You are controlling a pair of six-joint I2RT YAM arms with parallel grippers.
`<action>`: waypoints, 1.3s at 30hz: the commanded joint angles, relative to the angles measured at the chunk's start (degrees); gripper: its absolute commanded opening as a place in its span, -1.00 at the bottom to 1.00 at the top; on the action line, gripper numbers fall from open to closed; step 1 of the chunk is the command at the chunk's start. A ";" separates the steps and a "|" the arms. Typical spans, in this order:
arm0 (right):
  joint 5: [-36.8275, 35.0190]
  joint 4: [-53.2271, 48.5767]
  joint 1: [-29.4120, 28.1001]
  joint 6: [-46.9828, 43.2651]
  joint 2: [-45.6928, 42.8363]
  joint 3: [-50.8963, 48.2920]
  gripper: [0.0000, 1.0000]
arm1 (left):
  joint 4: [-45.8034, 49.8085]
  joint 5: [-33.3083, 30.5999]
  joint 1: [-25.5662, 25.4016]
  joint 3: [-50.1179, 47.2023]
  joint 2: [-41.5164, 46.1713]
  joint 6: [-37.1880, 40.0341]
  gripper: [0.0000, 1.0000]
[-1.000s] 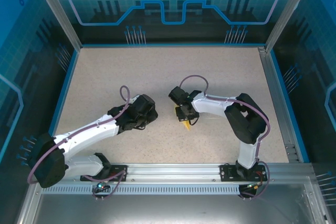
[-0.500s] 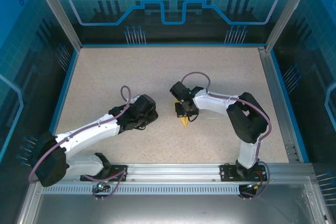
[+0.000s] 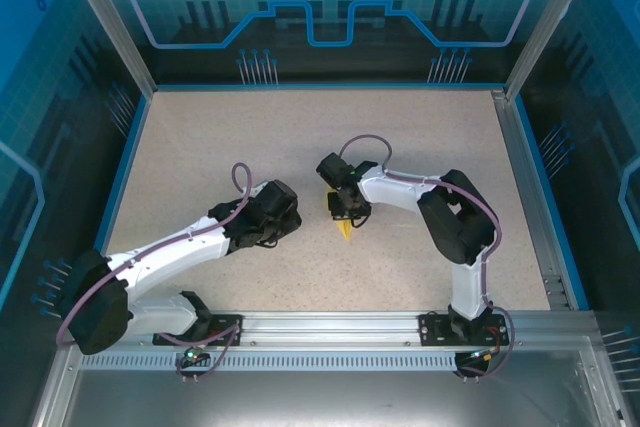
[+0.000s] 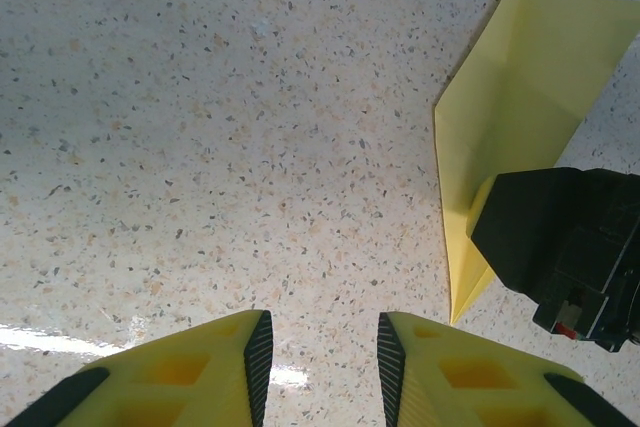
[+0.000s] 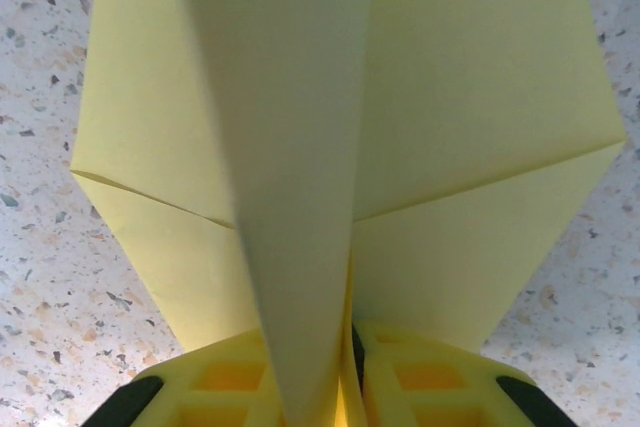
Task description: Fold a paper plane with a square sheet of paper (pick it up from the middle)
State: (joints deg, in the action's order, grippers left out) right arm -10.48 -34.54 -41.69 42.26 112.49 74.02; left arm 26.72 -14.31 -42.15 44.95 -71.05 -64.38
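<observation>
Seen from above, a speckled beige table (image 3: 200, 147) carries two robot arms that reach in from the 6 o'clock edge. The square sheet of paper (image 3: 345, 231), pale yellow and already folded into a narrow pointed shape, sits near the middle of the table with its tip pointing to 6 o'clock. The right gripper (image 3: 343, 215) is directly over the paper's middle and touches it. The left gripper (image 3: 283, 219) is at the paper's 9 o'clock side, near it but apart from it.

In the right wrist view, the paper spreads out toward 12 o'clock as two flat wings with diagonal creases. A raised centre fold runs down to 6 o'clock, where it passes between the two yellow fingers (image 5: 420, 379) of the right gripper (image 5: 345, 372). The fingers are slightly parted around that centre fold, one on each side, and the wings rest on the table.

In the left wrist view, the left gripper (image 4: 320, 352) sits at 6 o'clock. Its two yellow fingers (image 4: 215, 367) are parted, with bare table between them and nothing held. The paper lies at 2 o'clock, well clear of these fingers, with one sharp corner pointing to 6 o'clock. The black body of the right gripper covers the paper's edge at 4 o'clock.
</observation>
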 commanded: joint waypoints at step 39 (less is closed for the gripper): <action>-19.59 40.24 30.96 -34.17 -39.24 -43.50 0.91 | -15.76 -26.12 24.98 -6.25 2.58 41.59 0.97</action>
State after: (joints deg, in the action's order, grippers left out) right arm -32.14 -10.13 -12.36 14.50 70.41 32.05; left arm 18.50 -42.61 -21.28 39.00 -67.24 -30.17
